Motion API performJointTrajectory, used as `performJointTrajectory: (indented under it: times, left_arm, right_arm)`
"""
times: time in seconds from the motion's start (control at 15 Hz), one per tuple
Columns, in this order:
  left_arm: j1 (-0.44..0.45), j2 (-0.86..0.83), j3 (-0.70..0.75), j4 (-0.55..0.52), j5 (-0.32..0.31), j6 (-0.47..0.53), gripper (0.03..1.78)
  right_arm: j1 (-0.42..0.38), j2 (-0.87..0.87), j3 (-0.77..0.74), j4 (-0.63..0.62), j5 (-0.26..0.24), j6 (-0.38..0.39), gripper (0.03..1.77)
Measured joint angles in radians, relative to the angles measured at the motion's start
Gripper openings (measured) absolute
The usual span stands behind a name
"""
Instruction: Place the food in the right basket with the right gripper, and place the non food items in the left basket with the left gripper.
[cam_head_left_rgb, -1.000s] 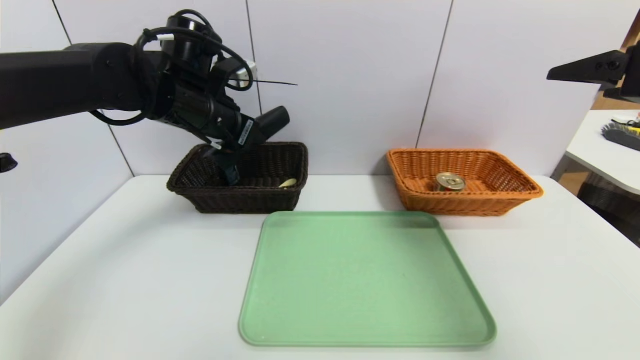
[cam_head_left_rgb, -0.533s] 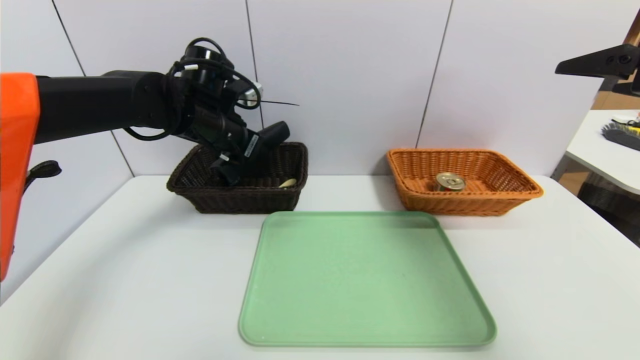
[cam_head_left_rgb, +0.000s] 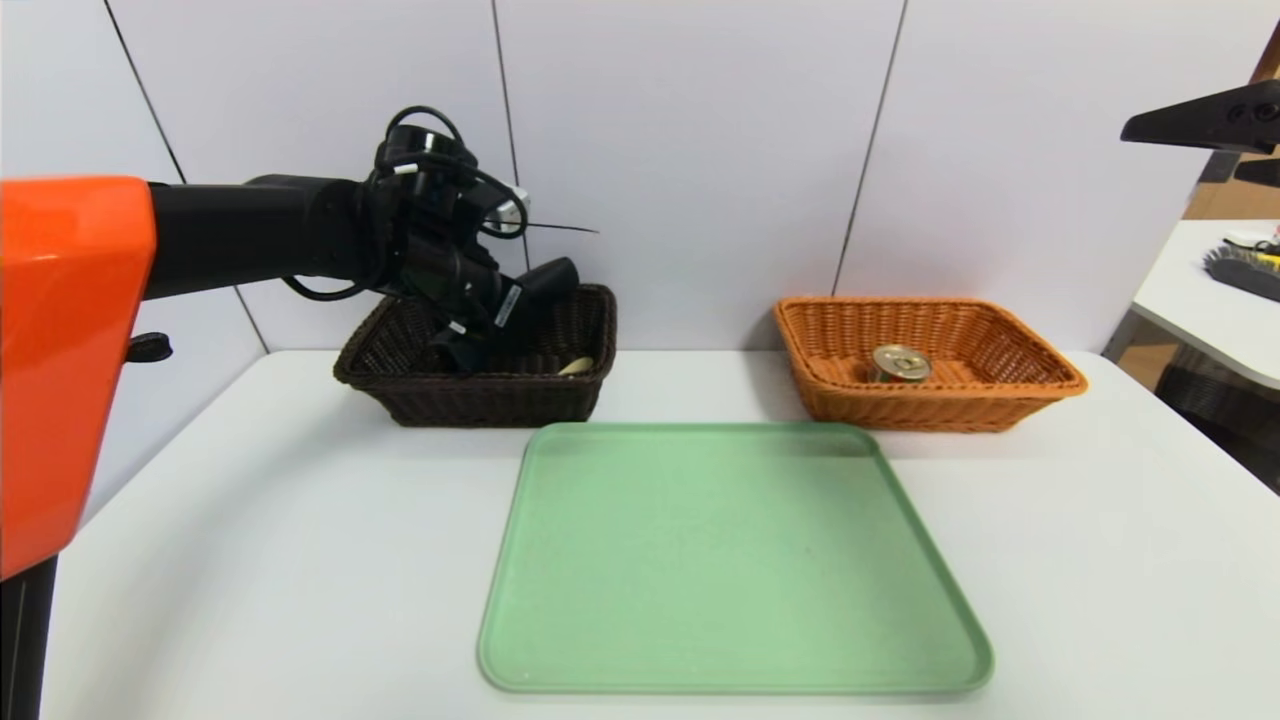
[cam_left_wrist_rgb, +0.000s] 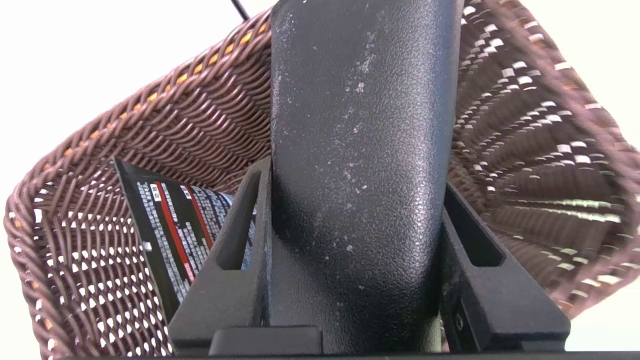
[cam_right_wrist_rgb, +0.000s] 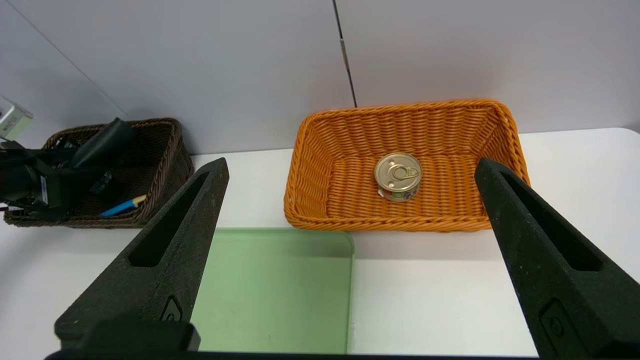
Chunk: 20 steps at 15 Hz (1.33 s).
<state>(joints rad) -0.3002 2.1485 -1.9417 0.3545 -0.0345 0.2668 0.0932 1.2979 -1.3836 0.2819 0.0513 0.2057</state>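
Left arm: enters at the left edge of the head view, its orange segment nearest the edge, the black forearm running nearly level toward the upper middle-left, then bending down and rightward at the wrist.
Left gripper: angled down into the dark woven basket, pinching the black oblong case between its two fingers.
Black case: tilted, one end raised by the basket's back rim.
Dark tube: in that basket, beside the gripper.
Spoon: same basket, blue handle and yellow end visible.
Right gripper: upper right edge of the head view, raised, fingers spread wide with nothing between.
Tin can: upright inside the orange basket, right of centre.
Green tray: lower centre, bare.
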Motion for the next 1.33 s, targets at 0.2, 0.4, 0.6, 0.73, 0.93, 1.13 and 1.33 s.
performJointTrajectory:
  times: [0.2, 0.4, 0.6, 0.73, 0.93, 1.13, 1.33]
  left_arm:
    - [0.013, 0.021, 0.000, -0.006, 0.000, 0.000, 0.87]
    - [0.019, 0.031, 0.000, -0.013, 0.000, -0.001, 0.91]
    - [0.021, 0.036, 0.000, -0.014, 0.000, -0.002, 1.17]
    - [0.021, 0.037, 0.000, -0.014, 0.000, -0.003, 1.29]
    - [0.021, 0.031, 0.000, -0.012, 0.000, -0.003, 1.42]
    - [0.017, -0.010, 0.000, 0.008, 0.000, -0.002, 1.51]
    - [-0.003, -0.094, 0.004, 0.078, 0.009, -0.010, 1.57]
  right_arm:
    - [0.001, -0.001, 0.001, 0.003, 0.000, 0.000, 1.69]
    - [0.003, 0.000, 0.009, -0.001, 0.000, 0.000, 1.69]
    - [0.003, 0.000, 0.011, -0.001, 0.000, 0.000, 1.69]
    - [0.003, 0.000, 0.011, -0.002, 0.000, 0.000, 1.69]
    - [0.003, 0.000, 0.011, -0.001, 0.000, -0.003, 1.69]
    - [0.003, 0.002, 0.011, 0.007, -0.001, -0.010, 1.69]
    - [0.001, 0.007, 0.005, 0.076, -0.002, -0.053, 1.69]
